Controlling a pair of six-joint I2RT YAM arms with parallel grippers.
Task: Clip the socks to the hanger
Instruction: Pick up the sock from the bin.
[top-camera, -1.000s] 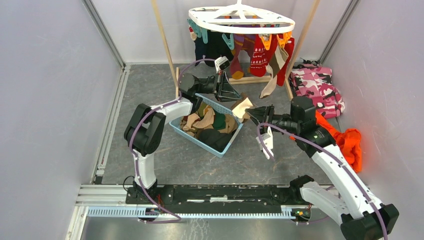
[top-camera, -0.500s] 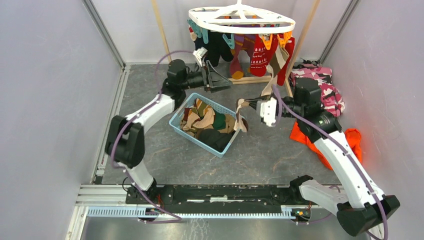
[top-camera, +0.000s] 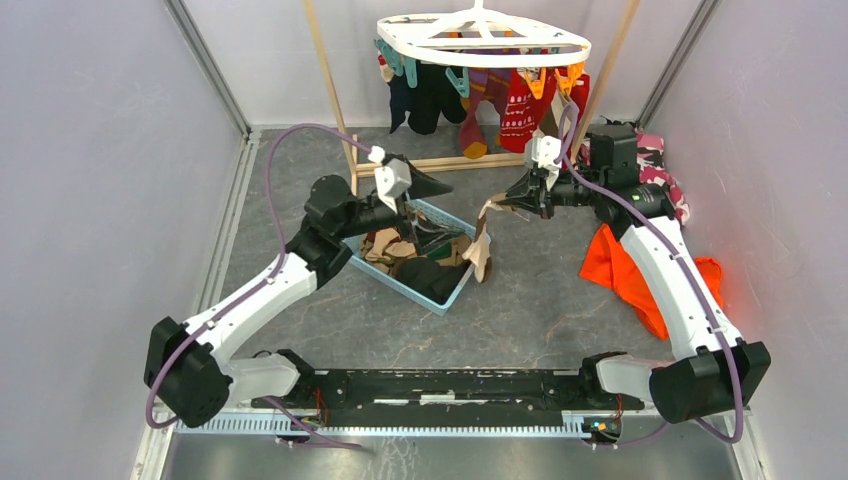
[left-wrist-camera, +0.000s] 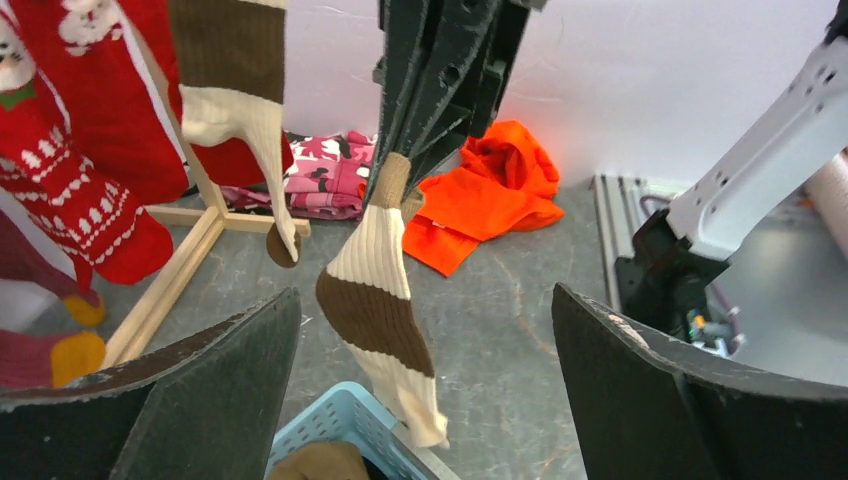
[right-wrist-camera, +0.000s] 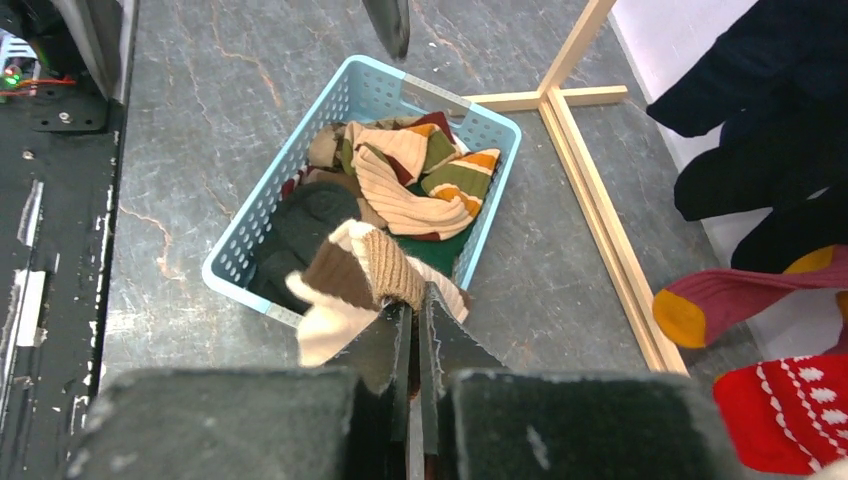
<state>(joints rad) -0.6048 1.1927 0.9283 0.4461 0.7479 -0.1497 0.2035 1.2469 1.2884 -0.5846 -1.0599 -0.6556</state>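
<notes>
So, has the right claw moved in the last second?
Yes: the right claw, shut on the beige-brown striped sock, turned and moved only a little.

Socks clipped on the white hanger, one striped sock held in mid-air

The oval hanger (top-camera: 483, 38) hangs level, its teal and orange clips holding navy socks (top-camera: 425, 95), a purple sock (top-camera: 484, 92) with an orange toe, and red socks (top-camera: 518, 105) with white patterns, all hanging straight down. A beige-brown striped sock (left-wrist-camera: 378, 310) dangles toe-down, its cuff pinched in the right hand (right-wrist-camera: 415, 305). Loose socks (top-camera: 415, 255) lie heaped in the blue basket (top-camera: 452, 296).
</notes>
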